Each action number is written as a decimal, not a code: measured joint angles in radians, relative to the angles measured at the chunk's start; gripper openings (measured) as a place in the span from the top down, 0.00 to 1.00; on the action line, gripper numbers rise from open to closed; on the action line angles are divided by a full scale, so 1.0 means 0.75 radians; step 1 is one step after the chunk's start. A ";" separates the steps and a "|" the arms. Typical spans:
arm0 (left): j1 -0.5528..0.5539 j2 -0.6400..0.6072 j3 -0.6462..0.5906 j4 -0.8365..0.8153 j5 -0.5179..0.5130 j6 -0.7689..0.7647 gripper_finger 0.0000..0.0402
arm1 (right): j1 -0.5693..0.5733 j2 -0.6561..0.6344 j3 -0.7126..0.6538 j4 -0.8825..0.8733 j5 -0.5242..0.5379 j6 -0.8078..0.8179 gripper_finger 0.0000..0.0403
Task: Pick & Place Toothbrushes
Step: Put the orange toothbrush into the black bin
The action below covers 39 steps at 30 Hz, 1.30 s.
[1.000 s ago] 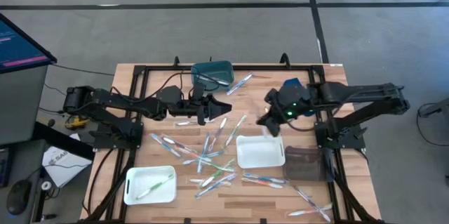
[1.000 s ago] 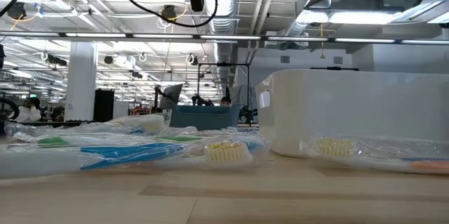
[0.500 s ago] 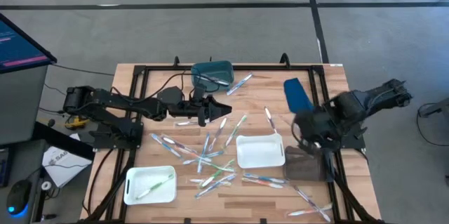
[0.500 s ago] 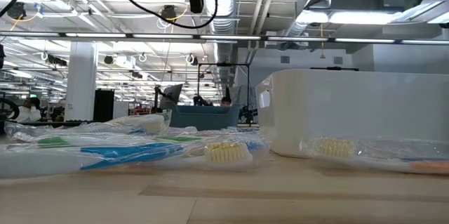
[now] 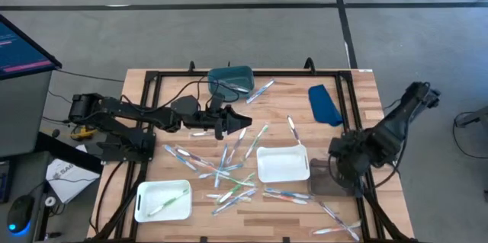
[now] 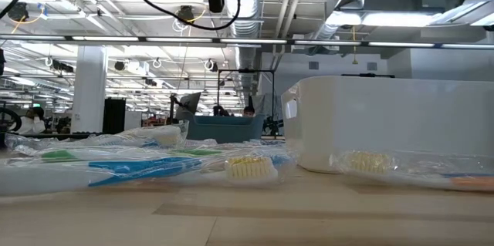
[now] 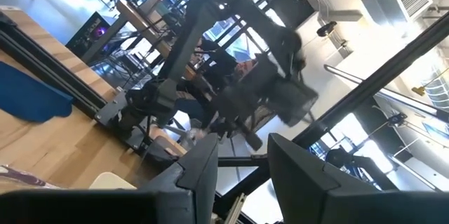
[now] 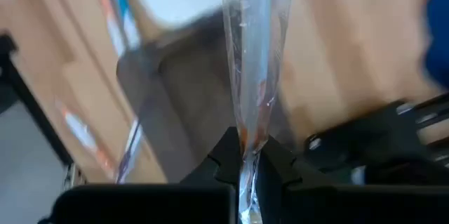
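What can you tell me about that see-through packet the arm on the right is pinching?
It is a toothbrush sealed in a clear, shiny plastic sleeve, long and thin. The right gripper is shut on one end of it, and the rest sticks out away from the fingers. It hangs free over a dark smoky tray near the table's right edge, touching nothing else. The brush's colour is hard to tell; an orange-brown tint shows near the pinch point.
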<state>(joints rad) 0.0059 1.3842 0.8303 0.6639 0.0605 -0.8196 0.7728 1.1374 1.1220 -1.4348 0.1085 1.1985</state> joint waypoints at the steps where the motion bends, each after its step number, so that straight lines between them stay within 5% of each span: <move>1: 0.000 0.000 0.000 -0.004 0.000 0.000 0.70 | 0.017 -0.001 -0.028 0.027 -0.015 0.031 0.97; 16: 0.000 0.000 0.000 -0.073 0.000 0.000 0.70 | 0.212 0.002 -0.326 0.311 -0.124 0.268 0.97; 22: 0.002 0.000 0.000 -0.076 0.000 0.002 0.70 | 0.196 0.002 -0.426 0.420 -0.220 0.258 0.97; 39: 0.002 0.000 0.000 -0.090 -0.010 0.005 0.70 | 0.016 0.002 -0.448 0.475 -0.215 0.075 0.97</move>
<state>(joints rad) 0.0071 1.3842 0.8303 0.5965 0.0528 -0.8162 0.7845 1.1385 0.7856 -1.0783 -0.0529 1.2546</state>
